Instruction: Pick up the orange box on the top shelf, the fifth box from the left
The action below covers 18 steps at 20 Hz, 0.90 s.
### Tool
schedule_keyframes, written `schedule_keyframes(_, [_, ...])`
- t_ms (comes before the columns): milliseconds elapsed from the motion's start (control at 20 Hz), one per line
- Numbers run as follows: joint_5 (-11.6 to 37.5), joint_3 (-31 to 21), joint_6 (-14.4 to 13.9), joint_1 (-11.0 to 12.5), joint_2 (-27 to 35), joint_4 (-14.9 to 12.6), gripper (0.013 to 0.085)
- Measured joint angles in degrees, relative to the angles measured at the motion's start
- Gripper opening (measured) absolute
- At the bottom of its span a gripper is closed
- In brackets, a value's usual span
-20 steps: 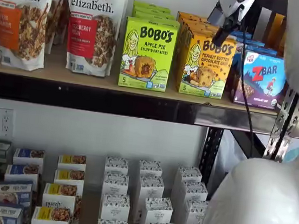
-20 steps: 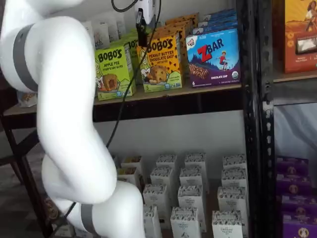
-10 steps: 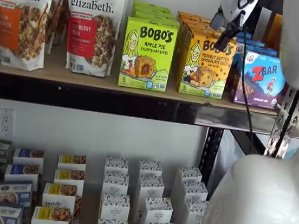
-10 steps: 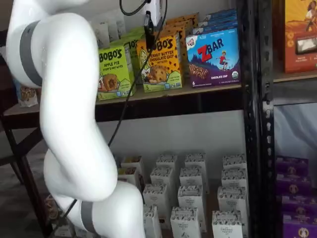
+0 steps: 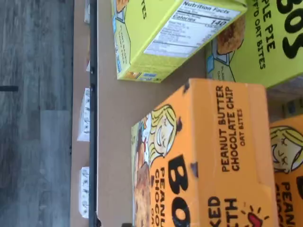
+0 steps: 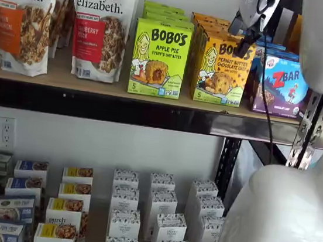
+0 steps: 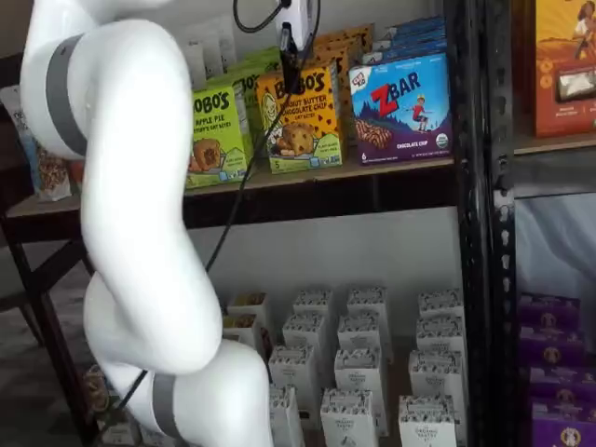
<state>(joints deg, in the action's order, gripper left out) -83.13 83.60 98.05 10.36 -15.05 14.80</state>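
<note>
The orange box (image 6: 219, 69) stands at the front of its row on the top shelf (image 6: 95, 84), between a lime-green box and a blue-purple one; it also shows in the other shelf view (image 7: 300, 116). In the wrist view its top and front face (image 5: 213, 156) fill the lower middle and right of the frame from close above. My gripper (image 6: 248, 36) hangs just before the box's upper front edge, and in a shelf view (image 7: 291, 56) its black finger overlaps the box's top right corner. The finger shows side-on. The gripper is open and holds nothing.
A lime-green Apple Pie box (image 6: 159, 59) stands left of the orange one and a ZBar box (image 6: 285, 86) right of it. Granola bags (image 6: 99, 25) fill the shelf's left. Small white boxes (image 6: 159, 215) sit below. A dark steel upright (image 7: 475, 233) stands right.
The gripper has drifted a little sideways across the orange box's top edge, and the arm has shifted with it. The boxes have not moved.
</note>
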Motion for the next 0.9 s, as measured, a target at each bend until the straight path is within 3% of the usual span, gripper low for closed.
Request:
schedule_keyframes(250, [-2.38, 2.98, -0.09, -0.01, 2.43, -0.77, 0.0850])
schedule_keyframes(900, [-9.05, 9.45, -1.22, -1.85, 7.53, -6.56, 0.0850])
